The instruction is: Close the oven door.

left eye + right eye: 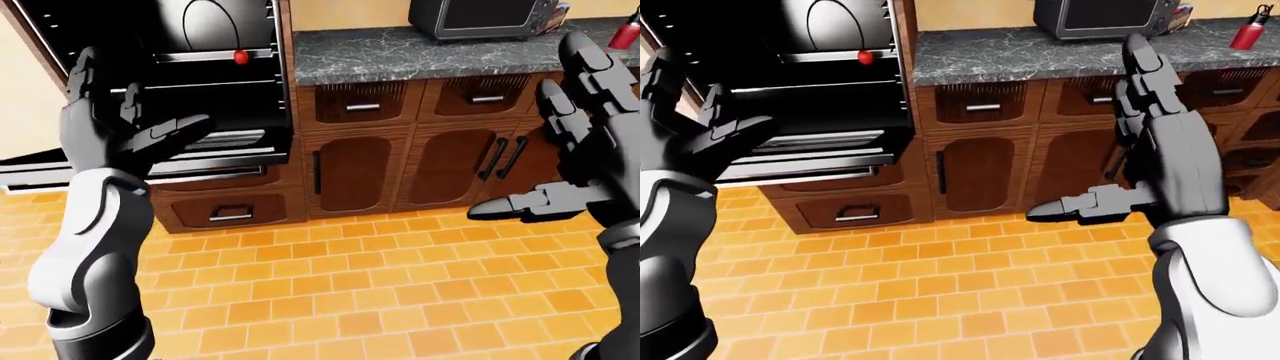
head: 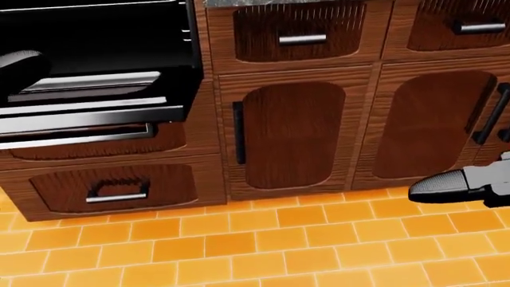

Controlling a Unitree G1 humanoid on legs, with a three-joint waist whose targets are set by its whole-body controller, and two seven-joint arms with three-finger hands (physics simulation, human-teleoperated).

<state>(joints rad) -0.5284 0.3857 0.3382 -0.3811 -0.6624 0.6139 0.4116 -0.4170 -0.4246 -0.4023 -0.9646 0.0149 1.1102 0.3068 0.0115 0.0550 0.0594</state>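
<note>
Oven door [image 1: 150,166] hangs open at the left end of the cabinet run, its outer edge jutting over the orange tile floor [image 1: 330,292] above the drawer [image 1: 230,210] beneath. Oven cavity [image 1: 215,67] is dark, racks visible, small red item [image 1: 240,55] on a rack. Left hand [image 1: 115,131] is raised just beside the door edge, fingers spread, holding nothing; contact unclear. Right hand [image 1: 1150,142] is up before the wooden cabinet doors [image 1: 350,171], fingers extended, empty. Microwave [image 1: 480,16] sits on the grey countertop [image 1: 400,54]. Floor between robot and cabinets is open.
</note>
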